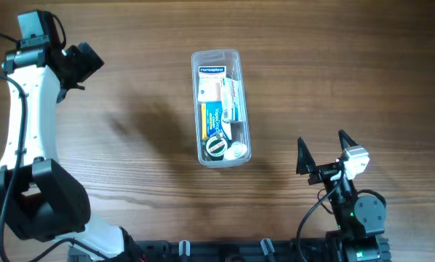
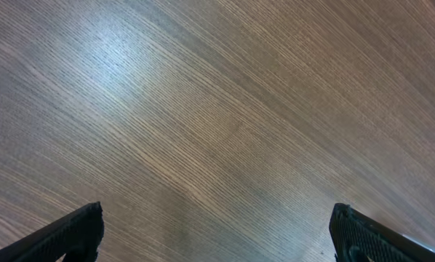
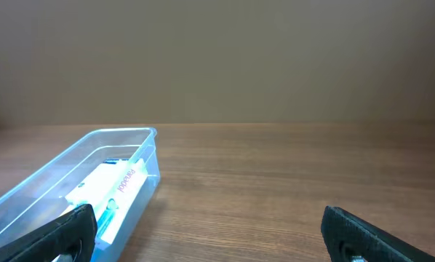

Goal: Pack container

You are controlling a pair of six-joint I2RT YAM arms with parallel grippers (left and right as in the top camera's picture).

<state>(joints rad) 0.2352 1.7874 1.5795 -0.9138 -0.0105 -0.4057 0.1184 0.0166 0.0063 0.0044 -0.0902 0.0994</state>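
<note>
Overhead: one clear container (image 1: 215, 53) holds about three small boxes (image 1: 221, 91) and one tape roll (image 1: 216, 145). Left gripper (image 1: 86, 64) and right gripper (image 1: 322, 138) both spread wide, empty.

Lab bench: white robot arm (image 1: 30, 102) at a wood-grain table (image 1: 145, 193).

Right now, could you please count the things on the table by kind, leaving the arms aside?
Clear container: 1
Cardboard boxes: 3 (white box, blue-and-white box, blue-and-yellow box)
Roll: 1
Small white round item: 1
Total: 6
</note>
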